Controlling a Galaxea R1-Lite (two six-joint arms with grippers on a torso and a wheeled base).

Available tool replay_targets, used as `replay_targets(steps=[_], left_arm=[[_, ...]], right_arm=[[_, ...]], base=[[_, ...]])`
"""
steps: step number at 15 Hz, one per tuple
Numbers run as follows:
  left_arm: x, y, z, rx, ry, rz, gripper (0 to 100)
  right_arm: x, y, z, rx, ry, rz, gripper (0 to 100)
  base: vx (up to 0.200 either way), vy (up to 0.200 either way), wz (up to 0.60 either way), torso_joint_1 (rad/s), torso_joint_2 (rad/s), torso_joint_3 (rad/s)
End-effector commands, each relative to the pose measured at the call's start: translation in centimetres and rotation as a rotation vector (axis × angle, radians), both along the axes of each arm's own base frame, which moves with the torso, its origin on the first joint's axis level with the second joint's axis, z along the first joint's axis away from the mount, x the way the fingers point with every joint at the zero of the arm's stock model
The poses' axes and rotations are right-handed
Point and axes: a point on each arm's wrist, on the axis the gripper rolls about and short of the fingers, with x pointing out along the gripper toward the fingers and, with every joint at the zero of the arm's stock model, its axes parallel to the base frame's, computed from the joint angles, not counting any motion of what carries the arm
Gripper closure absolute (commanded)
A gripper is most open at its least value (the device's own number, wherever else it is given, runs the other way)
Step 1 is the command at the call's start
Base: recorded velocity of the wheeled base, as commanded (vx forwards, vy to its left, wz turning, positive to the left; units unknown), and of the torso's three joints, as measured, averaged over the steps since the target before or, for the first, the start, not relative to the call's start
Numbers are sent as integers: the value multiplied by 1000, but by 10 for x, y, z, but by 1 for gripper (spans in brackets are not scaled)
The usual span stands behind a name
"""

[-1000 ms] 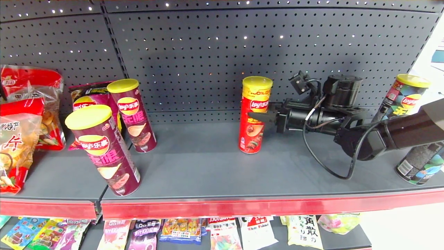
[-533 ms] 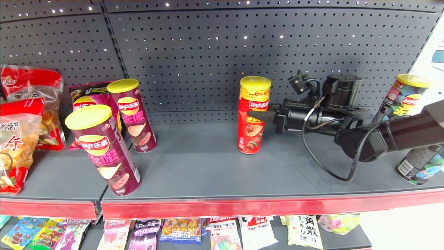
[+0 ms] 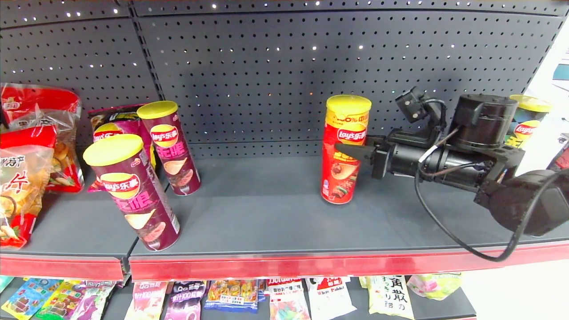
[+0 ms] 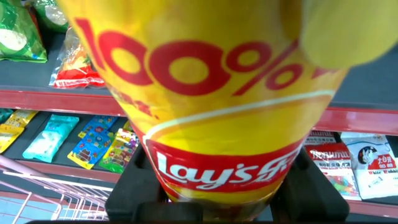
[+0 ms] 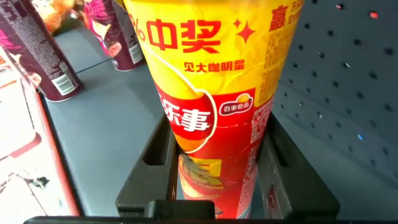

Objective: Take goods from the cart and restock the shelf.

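Note:
A red chips can (image 3: 344, 151) with a yellow lid is held upright at mid-shelf just above the grey shelf board (image 3: 266, 213). My right gripper (image 3: 355, 149) comes in from the right and is shut on its upper half. In the right wrist view the same can (image 5: 217, 93) sits between the black fingers (image 5: 155, 162) of that gripper (image 5: 217, 168). In the left wrist view my left gripper (image 4: 217, 199) is shut on a second can (image 4: 217, 106), yellow above and red below, held in front of lower store shelves.
Two purple cans (image 3: 133, 191) (image 3: 171, 146) and snack bags (image 3: 26, 155) take up the shelf's left. A dark can (image 3: 529, 120) stands behind my right arm. Bare board lies between the purple cans and the red can. A wire cart's edge (image 4: 37, 193) shows in the left wrist view.
My right arm has shifted to the right and a little toward the shelf's front, carrying the red can with it. The other goods have not moved.

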Motion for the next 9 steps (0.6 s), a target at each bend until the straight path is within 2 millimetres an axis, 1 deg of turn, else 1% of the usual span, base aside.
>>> replay_targets(steps=[1,2,3,4,6,7,9], left_arm=[[0,0,0,2,-1,0,100],[0,0,0,11,1,-1,100],[0,0,0,11,-1,-1,100],[-2,0,0,13,-10,1,100],[-3,0,0,13,-14,1,100],[-4,-1,-1,15,-17,1,100],[-4,-1,0,16,-18,2,100]], right_arm=[[-34,-2,12,8,-22,-14,100],[-43,0,11,6,-16,-39,100],[-48,0,11,5,-18,-52,100],[-57,-2,8,5,-23,-60,100],[-63,-4,-1,13,-45,-67,100],[-70,-2,-7,16,-48,-84,100],[-77,-4,-8,14,-48,-112,100]], base=[[0,0,0,0,0,0],[0,0,0,0,0,0],[0,0,0,0,0,0],[0,0,0,0,0,0],[0,0,0,0,0,0],[0,0,0,0,0,0],[0,0,0,0,0,0]])
